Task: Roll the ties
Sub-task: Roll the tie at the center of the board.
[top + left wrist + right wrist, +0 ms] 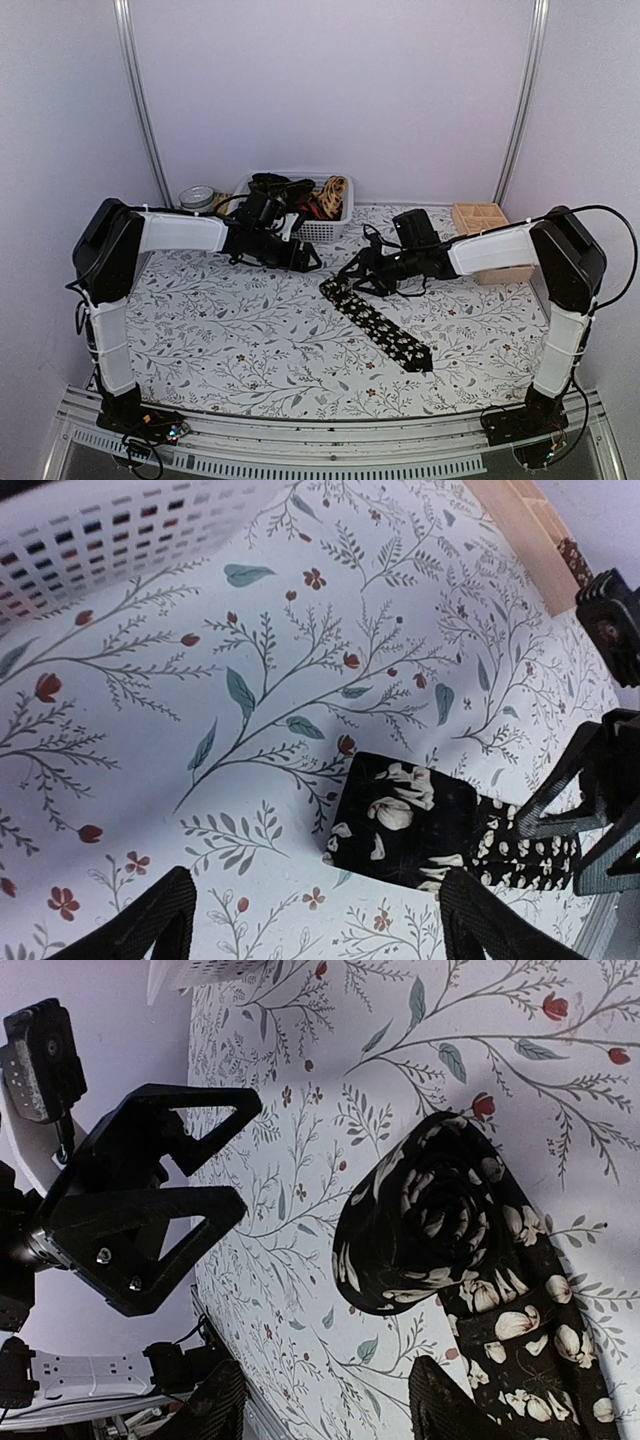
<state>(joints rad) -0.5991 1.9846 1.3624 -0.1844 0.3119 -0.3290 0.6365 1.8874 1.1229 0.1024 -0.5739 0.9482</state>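
The black flowery cloth tie (385, 328) lies partly rolled. The left hand (315, 930) and right hand (330, 1410) are open, just beside its roll.

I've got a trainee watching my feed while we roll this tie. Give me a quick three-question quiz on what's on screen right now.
1. True or false: the black floral tie is rolled up along its whole length.
2. Where does the white basket stand? A) at the far edge of the table, behind the left gripper; B) at the near edge, between the arm bases; C) mid-table, on top of the tie.
3. Is the right gripper clamped on the tie's rolled end?

Key
1. False: only one end is rolled, and the rest lies flat.
2. A.
3. No: both grippers stand open near the roll.
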